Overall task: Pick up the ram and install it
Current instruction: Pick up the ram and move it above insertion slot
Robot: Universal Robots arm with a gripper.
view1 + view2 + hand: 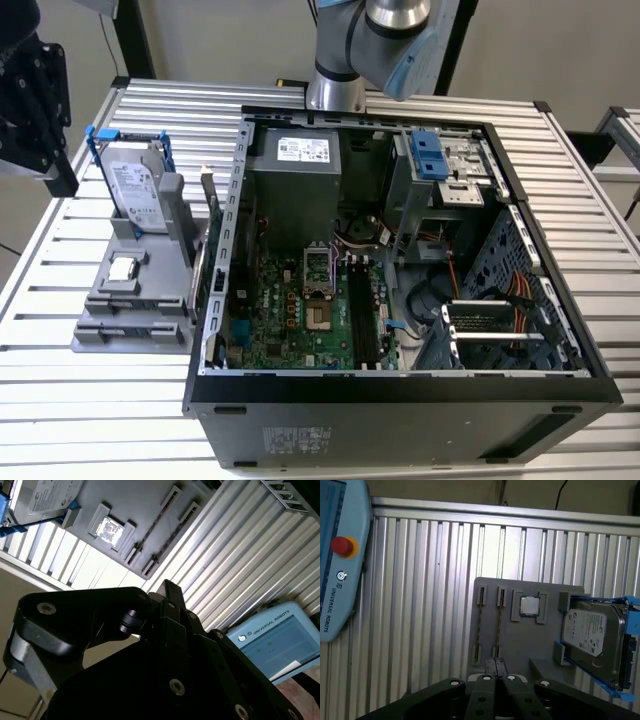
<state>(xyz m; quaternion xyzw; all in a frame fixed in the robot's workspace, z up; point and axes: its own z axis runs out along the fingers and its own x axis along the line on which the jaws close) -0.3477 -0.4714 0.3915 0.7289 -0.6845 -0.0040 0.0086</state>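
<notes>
You've got the gripper (pixel 495 664) with its two black fingers pressed together and nothing between them, well apart from the grey holder (pixel 520 640) it looks down on. Nearest the fingertips in the first wrist view, the holder's two long slots each carry a thin dark speckled strip on edge. Take the ram (pixel 498 626) as one of these, though edge-on you can't tell for sure. Past the slots sits the square processor chip (pixel 529 606) in its pocket, then the hard drive (pixel 592 635) in its blue bracket at the holder's end. A pale blue teach pendant (pixel 340 565) is off to the side, over the slats. In the exterior view the open computer case (pixel 400 405) takes the lower centre and right of the frame. Its motherboard (pixel 290 320) with long black memory slots (pixel 362 310) is inside. The holder is at mid left just beside the case and the gripper is at upper left. Case and holder rest on the slatted aluminium table (pixel 90 410).
</notes>
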